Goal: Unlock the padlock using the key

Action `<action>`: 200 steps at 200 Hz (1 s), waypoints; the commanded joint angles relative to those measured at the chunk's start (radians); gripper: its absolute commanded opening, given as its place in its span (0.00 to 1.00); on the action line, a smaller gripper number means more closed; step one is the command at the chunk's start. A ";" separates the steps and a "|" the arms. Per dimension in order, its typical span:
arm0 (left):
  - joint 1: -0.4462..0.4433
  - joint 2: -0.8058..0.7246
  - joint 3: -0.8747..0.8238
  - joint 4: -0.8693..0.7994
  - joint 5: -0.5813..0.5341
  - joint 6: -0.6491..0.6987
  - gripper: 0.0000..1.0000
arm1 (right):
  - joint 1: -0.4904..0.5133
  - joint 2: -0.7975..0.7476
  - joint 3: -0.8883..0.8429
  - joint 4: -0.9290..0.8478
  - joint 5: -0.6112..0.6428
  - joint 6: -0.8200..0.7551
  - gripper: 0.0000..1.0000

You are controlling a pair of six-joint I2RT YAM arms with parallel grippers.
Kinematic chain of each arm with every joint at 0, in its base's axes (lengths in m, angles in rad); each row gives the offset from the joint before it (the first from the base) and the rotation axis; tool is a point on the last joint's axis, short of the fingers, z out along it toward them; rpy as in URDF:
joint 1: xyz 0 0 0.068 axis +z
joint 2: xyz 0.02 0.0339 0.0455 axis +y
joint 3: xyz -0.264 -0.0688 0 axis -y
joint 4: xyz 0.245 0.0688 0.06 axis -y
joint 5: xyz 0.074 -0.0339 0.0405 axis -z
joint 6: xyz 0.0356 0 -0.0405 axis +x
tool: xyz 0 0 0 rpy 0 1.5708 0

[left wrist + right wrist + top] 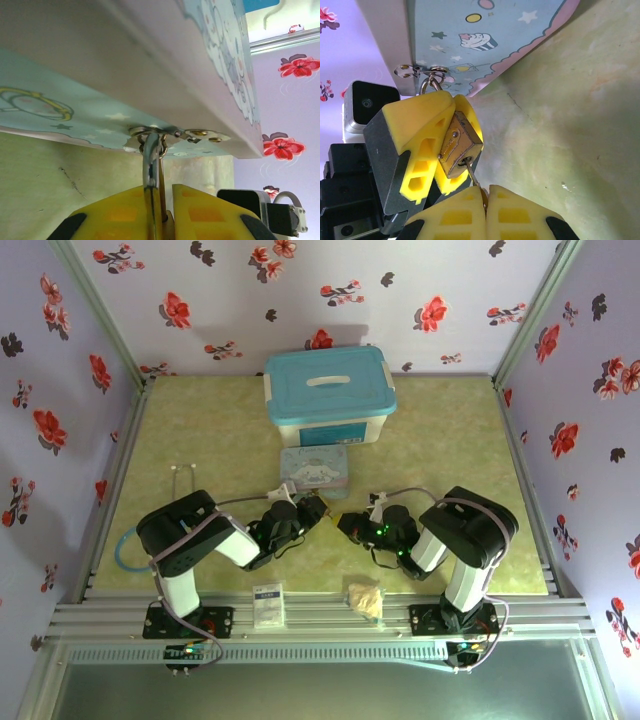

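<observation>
A pale green desk (200, 430) sits boxed in by lilac walls (300, 290) papered with red and dark flowers, with a slotted aluminium rail (120, 618) along its 6 o'clock edge. Both arms fold inward from their bases, elbows out and wrists meeting near the desk's centre. The left end effector (308, 512) reaches in from 8 o'clock, its yellow fingers (427, 127) clamped on the brass padlock (456, 147), whose silver shackle hangs through a small ring on the hasp at the 6 o'clock edge of a blue cartoon tin (315, 468). The right end effector (484, 197) comes from 4 o'clock, its pads pressed together on the key (471, 175), whose tip sits in the padlock's keyhole. The tin lies closed, and just beyond it at 12 o'clock stands a white storage box (330, 390) with its blue lid on. A white card (268, 605) and a beige wad (365, 598) rest on the rail.
</observation>
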 commanded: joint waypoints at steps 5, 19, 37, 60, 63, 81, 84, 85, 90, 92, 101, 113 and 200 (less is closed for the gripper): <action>-0.018 -0.013 0.031 0.131 0.063 -0.030 0.00 | -0.007 -0.029 0.045 0.043 -0.036 0.030 0.00; -0.019 -0.007 0.034 0.136 0.067 -0.035 0.00 | -0.012 -0.040 0.055 0.044 -0.054 0.047 0.00; -0.024 -0.014 0.034 0.139 0.064 -0.042 0.00 | -0.022 -0.055 0.063 0.044 -0.054 0.078 0.00; -0.033 -0.042 0.038 0.133 0.048 -0.049 0.00 | -0.055 -0.038 0.112 0.045 -0.114 0.207 0.00; -0.035 -0.045 0.039 0.135 0.048 -0.051 0.00 | -0.058 -0.041 0.118 0.046 -0.119 0.215 0.00; -0.033 -0.050 0.051 0.141 0.051 -0.058 0.00 | -0.064 -0.064 0.137 0.043 -0.123 0.220 0.00; -0.033 -0.052 0.055 0.139 0.054 -0.056 0.00 | -0.065 -0.064 0.140 0.043 -0.124 0.226 0.00; -0.033 -0.052 0.056 0.138 0.056 -0.056 0.00 | -0.065 -0.064 0.141 0.042 -0.125 0.227 0.00; -0.033 -0.053 0.062 0.133 0.061 -0.051 0.00 | -0.067 -0.063 0.144 0.043 -0.124 0.236 0.00; -0.033 -0.054 0.063 0.131 0.062 -0.051 0.00 | -0.067 -0.064 0.145 0.043 -0.122 0.239 0.00; -0.033 -0.053 0.069 0.127 0.066 -0.050 0.00 | -0.067 -0.063 0.147 0.044 -0.116 0.247 0.00; -0.033 -0.046 0.070 0.136 0.068 -0.061 0.00 | -0.068 -0.055 0.151 0.044 -0.116 0.256 0.00; -0.049 -0.045 0.091 0.113 0.080 -0.038 0.00 | -0.091 -0.045 0.184 0.043 -0.200 0.194 0.00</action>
